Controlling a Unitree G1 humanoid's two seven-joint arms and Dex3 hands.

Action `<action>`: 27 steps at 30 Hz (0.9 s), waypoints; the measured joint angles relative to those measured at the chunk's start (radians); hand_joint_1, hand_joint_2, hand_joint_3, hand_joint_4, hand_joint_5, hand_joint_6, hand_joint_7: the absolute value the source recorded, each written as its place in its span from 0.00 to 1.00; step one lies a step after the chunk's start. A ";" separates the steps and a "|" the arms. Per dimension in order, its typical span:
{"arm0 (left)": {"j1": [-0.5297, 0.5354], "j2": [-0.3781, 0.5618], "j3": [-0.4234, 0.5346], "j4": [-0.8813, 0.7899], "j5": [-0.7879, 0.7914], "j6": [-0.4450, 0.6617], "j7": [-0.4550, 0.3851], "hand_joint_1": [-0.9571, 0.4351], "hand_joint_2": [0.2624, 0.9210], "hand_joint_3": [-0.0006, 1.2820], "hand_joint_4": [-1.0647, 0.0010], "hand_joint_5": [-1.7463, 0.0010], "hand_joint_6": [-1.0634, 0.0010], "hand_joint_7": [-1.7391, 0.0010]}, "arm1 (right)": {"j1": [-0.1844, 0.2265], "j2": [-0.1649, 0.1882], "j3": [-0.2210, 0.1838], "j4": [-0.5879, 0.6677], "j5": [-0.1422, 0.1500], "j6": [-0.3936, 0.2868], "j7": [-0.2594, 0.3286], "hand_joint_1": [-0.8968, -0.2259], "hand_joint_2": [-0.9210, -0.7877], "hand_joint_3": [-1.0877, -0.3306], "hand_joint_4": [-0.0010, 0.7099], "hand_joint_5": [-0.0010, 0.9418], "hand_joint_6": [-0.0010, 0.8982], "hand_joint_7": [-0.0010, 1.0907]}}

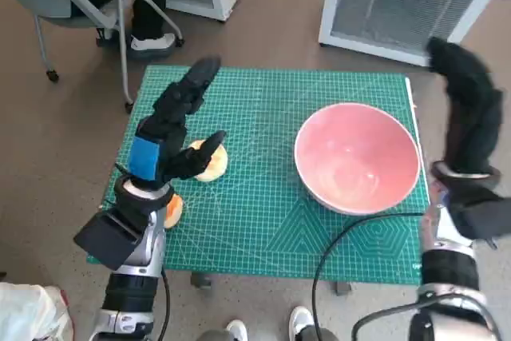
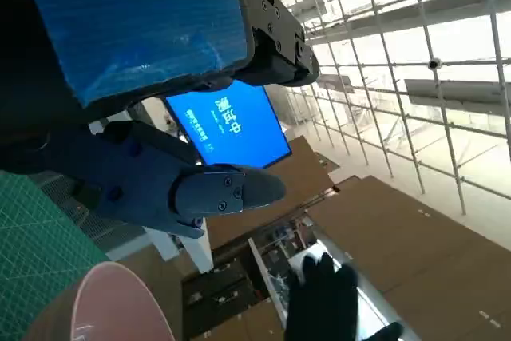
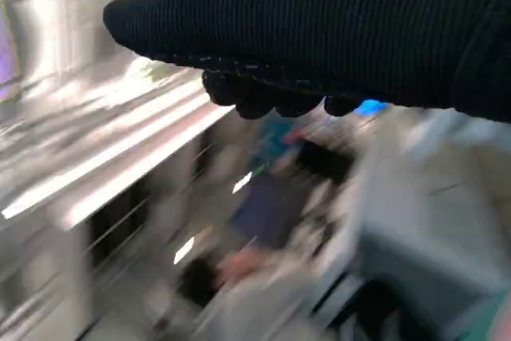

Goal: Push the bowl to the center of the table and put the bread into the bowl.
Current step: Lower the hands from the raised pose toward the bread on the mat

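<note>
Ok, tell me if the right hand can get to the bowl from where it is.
Probably yes: the right hand hangs raised just off the table's right edge, beside the bowl, with nothing between them.

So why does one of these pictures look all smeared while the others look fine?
The right wrist view is motion-blurred: the room behind the right hand streaks, only the glove reads clearly. In the head view that hand is slightly soft, while the bowl and green mat are sharp. The left wrist view is crisp, though bright windows wash out one side.
</note>
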 measured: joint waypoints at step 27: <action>0.008 0.027 0.020 -0.012 -0.018 0.012 -0.004 0.37 1.00 0.28 0.67 1.00 0.58 0.97 | 0.001 0.012 -0.004 0.304 -0.027 0.274 -0.076 0.60 0.00 0.28 0.27 0.04 0.05 0.39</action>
